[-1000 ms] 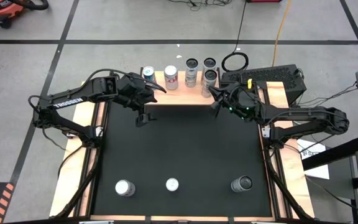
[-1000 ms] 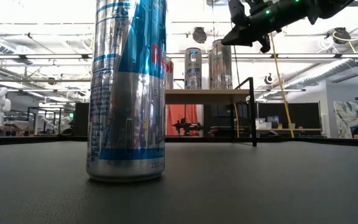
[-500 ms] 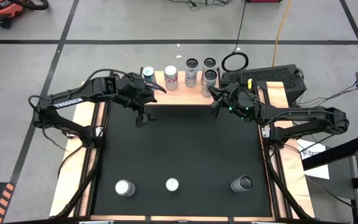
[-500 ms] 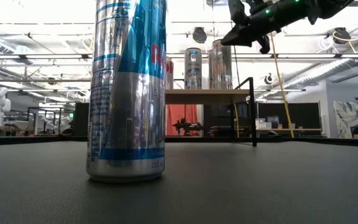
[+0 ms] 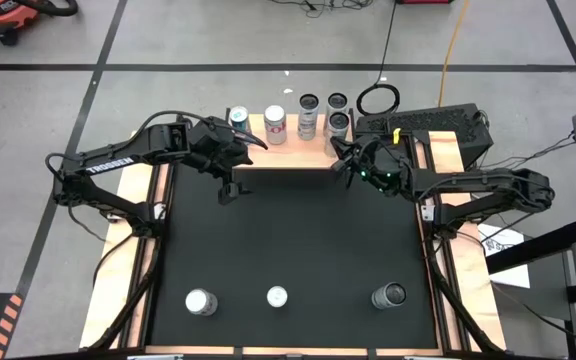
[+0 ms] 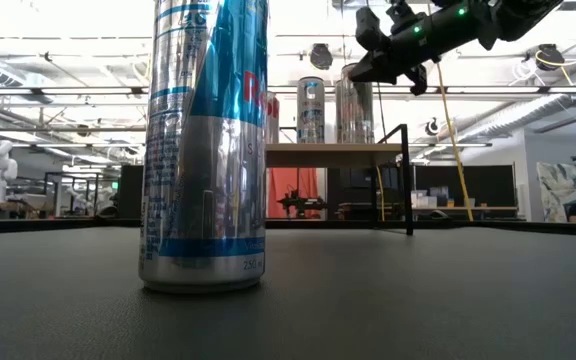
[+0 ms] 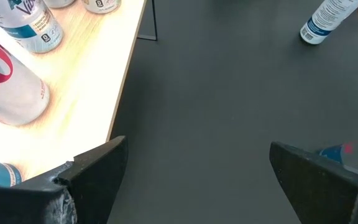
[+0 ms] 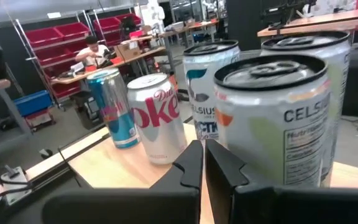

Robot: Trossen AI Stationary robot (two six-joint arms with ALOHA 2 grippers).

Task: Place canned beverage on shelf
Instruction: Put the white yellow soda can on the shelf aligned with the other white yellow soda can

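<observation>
High view: the shelf (image 5: 286, 140) sits at upper centre, at the far edge of the black worktop (image 5: 288, 240), carrying five cans. The right pincer (image 5: 340, 160) hovers at the shelf's right end, just beside the nearest Celsius can (image 5: 338, 124), holding nothing. The left pincer (image 5: 230, 180) hangs by the shelf's left end. Three more cans stand along the bottom of the frame, the middle one (image 5: 277, 297) well apart from both arms.

Low view: a tall blue-and-silver can (image 6: 205, 145) fills the left foreground; behind it the shelf (image 6: 333, 150) shows at centre, with the right pincer (image 6: 368, 55) above its right end.

Left wrist view: the left pincer (image 7: 194, 168) is spread wide over bare worktop, shelf top (image 7: 73, 93) at the left.

Right wrist view: the right pincer (image 8: 204, 163) has its fingers pressed together, empty, the Celsius can (image 8: 278, 118) just beyond, Diet Coke can (image 8: 157, 118) farther left.
</observation>
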